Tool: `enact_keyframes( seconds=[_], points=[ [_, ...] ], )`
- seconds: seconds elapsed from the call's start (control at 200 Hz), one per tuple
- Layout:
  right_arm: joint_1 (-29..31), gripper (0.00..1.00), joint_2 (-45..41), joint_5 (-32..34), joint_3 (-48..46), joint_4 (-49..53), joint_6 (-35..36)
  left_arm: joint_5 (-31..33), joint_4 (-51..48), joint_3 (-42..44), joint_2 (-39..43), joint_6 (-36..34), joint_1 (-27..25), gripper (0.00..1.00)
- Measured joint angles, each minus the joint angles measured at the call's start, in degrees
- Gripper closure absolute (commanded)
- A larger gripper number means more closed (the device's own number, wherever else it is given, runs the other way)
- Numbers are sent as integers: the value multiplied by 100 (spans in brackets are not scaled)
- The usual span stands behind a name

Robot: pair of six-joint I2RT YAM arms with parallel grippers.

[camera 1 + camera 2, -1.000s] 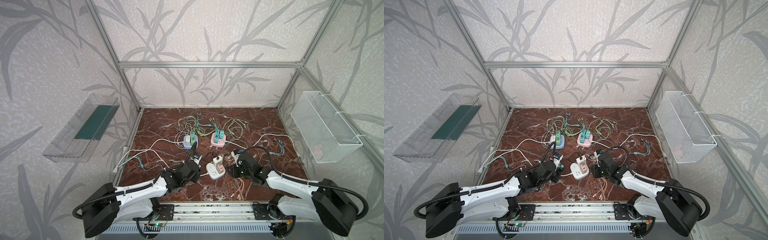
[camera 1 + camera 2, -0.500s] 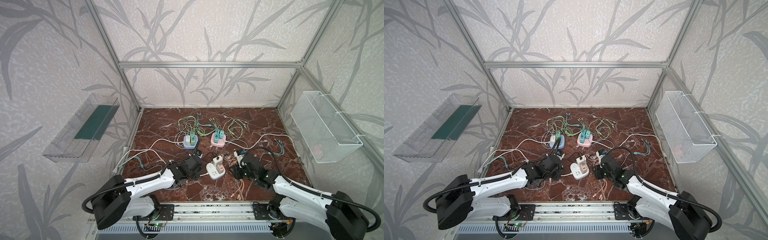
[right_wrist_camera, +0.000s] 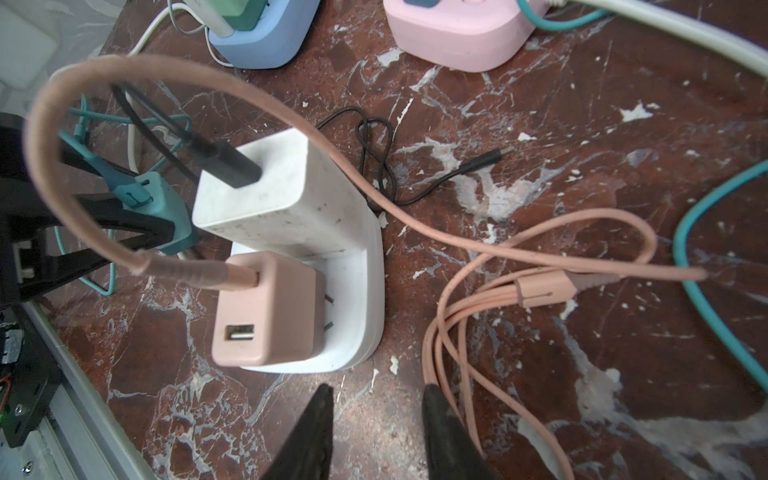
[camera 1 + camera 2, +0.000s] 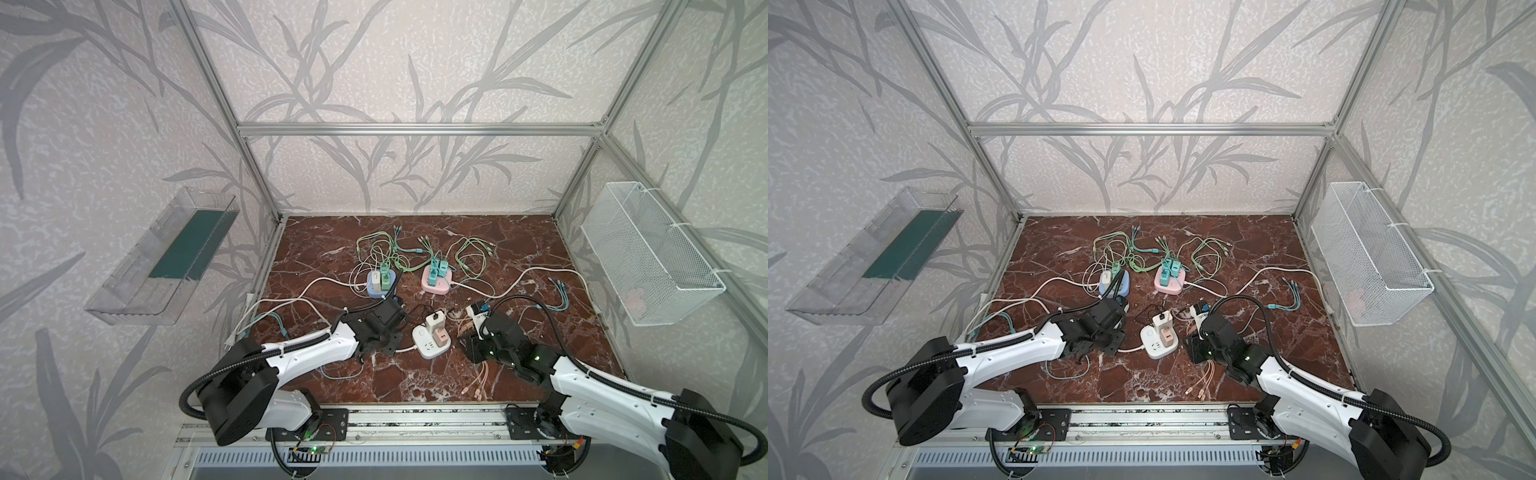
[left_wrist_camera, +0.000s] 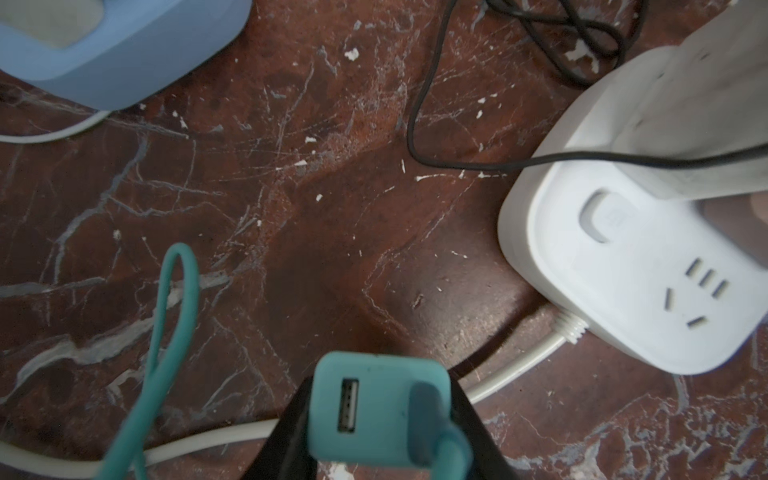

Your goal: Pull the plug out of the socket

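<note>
The left pincer (image 5: 380,419) is clamped on a teal charger plug (image 5: 386,386), one black finger (image 5: 291,440) against each side. The plug is clear of any socket and its USB face points at the wrist camera. A teal cable (image 5: 166,332) runs from the plug and loops over the desk (image 5: 291,166). Just beside this plug stands the white socket block (image 5: 631,274).

The right pincer (image 3: 378,411) hangs with its jaws apart and nothing between them, near the block's edge. The pink charger plug (image 3: 266,316) sits in that block, and two slots in the socket face show beside its body. A white charger (image 3: 282,195) stands in the same block beside it, with a black cable (image 3: 374,158) plugged into its top. A pink cable (image 3: 478,324) arcs from the pink plug and lies bundled on the desk by the right pincer.

In both top views the white block lies between the two pincers. A blue socket block (image 3: 266,37) and a pink socket block (image 3: 457,33) lie farther back.
</note>
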State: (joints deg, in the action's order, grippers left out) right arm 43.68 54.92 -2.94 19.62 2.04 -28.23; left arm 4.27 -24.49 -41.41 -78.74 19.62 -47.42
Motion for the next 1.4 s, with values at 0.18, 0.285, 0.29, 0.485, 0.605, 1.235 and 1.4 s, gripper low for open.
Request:
enact_keyframes(
  seconds=[0.18,0.285,0.29,0.485,0.605,1.235,1.4],
  points=[
    [133,56,-111,52,0,9,136,-129,-197,-457,-481,-109,37,72],
    [188,55,-177,76,0,11,212,-149,-310,-719,-776,-166,55,69],
    [192,55,-179,79,0,11,216,-149,-313,-728,-787,-170,55,69],
    [291,46,-188,153,0,70,323,-170,-315,-848,-966,-175,70,50],
    [411,43,-188,219,0,111,391,-267,-308,-815,-988,-153,68,41],
    [1252,38,385,1145,313,122,544,-643,695,-55,-22,-44,59,29],
    [1405,38,807,1375,535,83,531,-780,1023,125,98,-39,-28,29]
  ],
)
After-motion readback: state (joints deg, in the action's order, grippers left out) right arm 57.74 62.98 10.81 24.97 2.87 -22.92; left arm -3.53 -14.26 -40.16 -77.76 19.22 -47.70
